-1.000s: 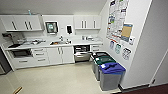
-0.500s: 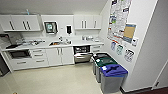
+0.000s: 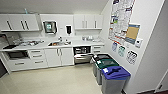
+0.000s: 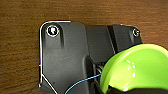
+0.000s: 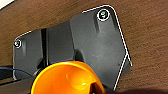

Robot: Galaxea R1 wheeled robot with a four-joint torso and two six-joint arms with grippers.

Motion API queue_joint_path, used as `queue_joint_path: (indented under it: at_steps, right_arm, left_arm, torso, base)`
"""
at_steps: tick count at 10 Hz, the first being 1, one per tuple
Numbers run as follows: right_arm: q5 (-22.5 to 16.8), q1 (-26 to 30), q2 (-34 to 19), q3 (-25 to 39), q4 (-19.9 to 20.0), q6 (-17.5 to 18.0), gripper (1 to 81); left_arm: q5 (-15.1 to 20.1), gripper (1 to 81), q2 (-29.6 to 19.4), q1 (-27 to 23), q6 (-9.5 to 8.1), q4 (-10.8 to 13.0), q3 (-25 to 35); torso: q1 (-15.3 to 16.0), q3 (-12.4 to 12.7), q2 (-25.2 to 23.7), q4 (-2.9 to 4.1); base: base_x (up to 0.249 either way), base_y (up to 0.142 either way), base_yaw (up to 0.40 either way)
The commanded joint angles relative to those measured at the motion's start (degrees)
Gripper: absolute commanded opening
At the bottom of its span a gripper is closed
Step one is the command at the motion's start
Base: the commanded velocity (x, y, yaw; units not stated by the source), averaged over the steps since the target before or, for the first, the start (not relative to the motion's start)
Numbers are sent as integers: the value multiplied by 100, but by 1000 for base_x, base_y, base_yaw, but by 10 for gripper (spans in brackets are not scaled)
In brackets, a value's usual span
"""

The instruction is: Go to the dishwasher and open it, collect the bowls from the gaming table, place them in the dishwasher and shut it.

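Note:
The dishwasher (image 3: 82,54) stands open under the white counter at the far wall, with its dark inside and wire racks showing above a silver front. In the left wrist view a lime-green bowl (image 4: 140,67) sits in my left gripper (image 4: 130,88), over a brown wood-grain surface. In the right wrist view an orange bowl (image 5: 67,78) sits in my right gripper (image 5: 96,87). A dark finger (image 5: 93,88) reaches over the orange bowl's rim. The gaming table is out of view.
Three lidded waste bins, among them a blue one (image 3: 115,78) and a green one (image 3: 106,65), line the right wall near the dishwasher. White cupboards (image 3: 56,57), a sink (image 3: 58,43) and a built-in oven (image 3: 16,54) fill the far wall. Pale floor (image 3: 50,80) lies before them.
The head picture has spread slightly outward and the bins look a little larger, so the camera has moved. Nothing in the kitchen itself has changed.

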Motion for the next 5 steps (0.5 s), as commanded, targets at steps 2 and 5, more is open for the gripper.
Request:
queue_joint_path:
  at_steps: [2, 5]
  right_arm:
    - [-266, 314, -25, -21, -35, -14, 10]
    - [-275, 323, 1, -21, -44, -14, 10]
  left_arm:
    - [230, 10, -92, -258, -23, -34, 21]
    - [230, 10, -100, -267, -23, -34, 21]
  torso:
    - [0, 0, 0, 0]
    - [0, 0, 0, 0]
  base:
    - [135, 0, 0]
    - [121, 0, 0]
